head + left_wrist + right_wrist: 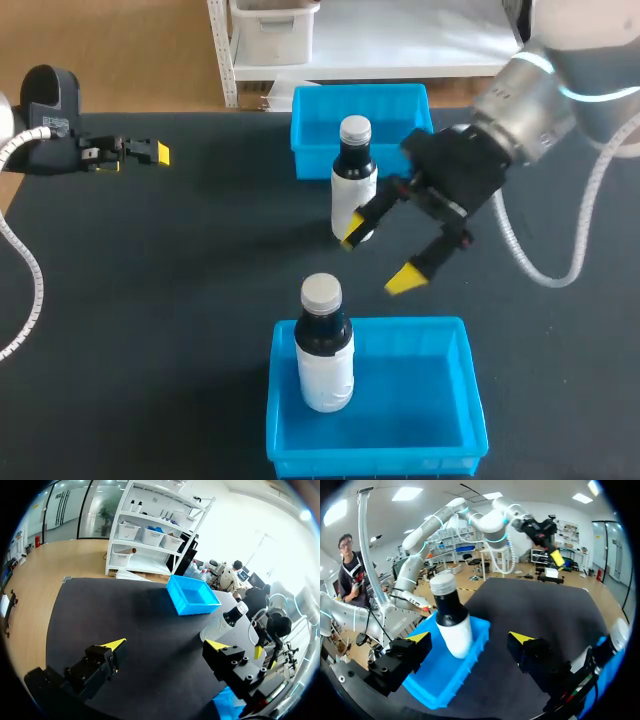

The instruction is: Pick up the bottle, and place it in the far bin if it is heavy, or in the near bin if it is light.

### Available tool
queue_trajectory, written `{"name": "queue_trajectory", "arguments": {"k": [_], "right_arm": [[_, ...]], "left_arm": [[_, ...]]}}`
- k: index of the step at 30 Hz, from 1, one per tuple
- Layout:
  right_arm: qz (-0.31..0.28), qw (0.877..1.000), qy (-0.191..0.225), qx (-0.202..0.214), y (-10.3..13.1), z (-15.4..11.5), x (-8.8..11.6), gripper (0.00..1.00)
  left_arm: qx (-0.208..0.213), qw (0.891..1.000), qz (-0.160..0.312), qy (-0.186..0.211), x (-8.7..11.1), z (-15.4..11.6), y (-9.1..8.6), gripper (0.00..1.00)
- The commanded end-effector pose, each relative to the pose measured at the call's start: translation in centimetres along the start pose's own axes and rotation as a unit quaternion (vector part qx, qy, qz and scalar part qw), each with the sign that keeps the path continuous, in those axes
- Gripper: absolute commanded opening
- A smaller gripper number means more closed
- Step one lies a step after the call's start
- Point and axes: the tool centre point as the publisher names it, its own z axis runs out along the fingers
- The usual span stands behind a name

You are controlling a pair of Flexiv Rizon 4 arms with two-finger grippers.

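Note:
A bottle (354,180) with a white cap, dark neck and white label stands upright on the black table, just in front of the far blue bin (310,100). My right gripper (380,258) is open beside its base, one yellow tip near the bottle's foot. In the right wrist view the bottle (451,617) stands at the right edge, outside the spread fingers of the gripper (470,637), touched by neither, with the far bin (435,675) behind it. A second, alike bottle (325,345) stands in the near blue bin (420,400). My left gripper (135,155) is open at the far left, away from both.
In the left wrist view the open gripper (165,645) hangs over bare black table, with the far bin (192,597) and the bottle (225,622) ahead of it. The table's left half holds nothing.

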Motion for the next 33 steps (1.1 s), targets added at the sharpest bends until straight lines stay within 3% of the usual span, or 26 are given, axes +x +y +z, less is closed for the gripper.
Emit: {"name": "queue_trajectory", "arguments": {"k": [1,8,16,24,33], "right_arm": [[0.011,0.998,-0.006,0.058,-0.6,-4.2,1.1,1.00],[0.037,0.990,-0.014,0.139,-5.6,-8.6,2.8,1.00],[0.064,0.976,-0.033,0.205,-10.8,-10.5,3.2,1.00],[0.066,0.973,-0.040,0.219,-14.5,-9.7,2.5,1.00],[0.069,0.972,-0.047,0.218,-16.9,-8.2,2.1,1.00]], "left_arm": [[0.000,1.000,0.000,0.000,0.0,0.0,0.0,1.00],[0.000,1.000,0.000,0.000,0.0,0.0,0.0,1.00],[0.000,1.000,0.000,0.000,0.0,0.0,0.0,1.00],[0.000,1.000,0.000,0.000,0.0,0.0,0.0,1.00],[0.000,1.000,0.000,0.000,0.0,0.0,0.0,1.00]]}}
